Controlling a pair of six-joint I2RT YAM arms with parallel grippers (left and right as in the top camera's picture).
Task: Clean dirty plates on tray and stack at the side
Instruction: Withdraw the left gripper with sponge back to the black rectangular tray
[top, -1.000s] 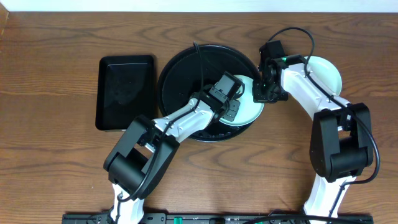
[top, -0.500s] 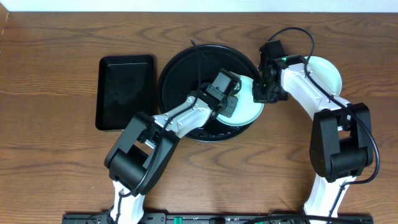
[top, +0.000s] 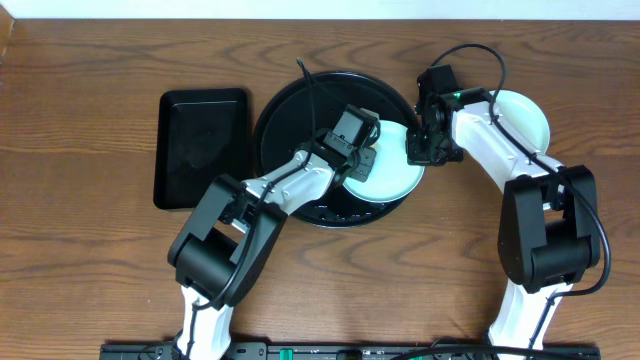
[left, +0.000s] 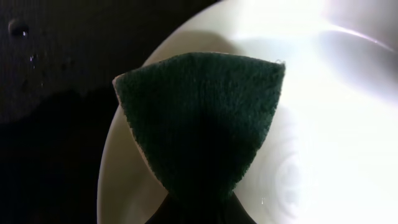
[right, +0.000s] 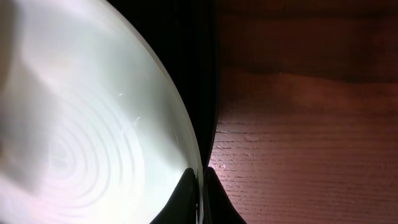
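A pale mint-green plate (top: 392, 172) lies at the right side of the round black tray (top: 290, 120). My left gripper (top: 357, 165) is shut on a dark green scouring pad (left: 202, 124) and presses it on this plate's (left: 323, 124) left part. My right gripper (top: 418, 150) is shut on the plate's right rim (right: 194, 163), pinching the edge between its fingers over the tray's rim (right: 193, 62). A second pale plate (top: 528, 115) lies on the table at the far right, partly under my right arm. A third plate is not visible.
A smaller rectangular black tray (top: 203, 146) lies left of the round tray. The table (top: 90, 250) is dark brown wood, with its far edge along the top. Both arm bases stand at the near edge.
My left gripper with the pad has slid up and slightly left across the plate. My right gripper and the plate have stayed in place.
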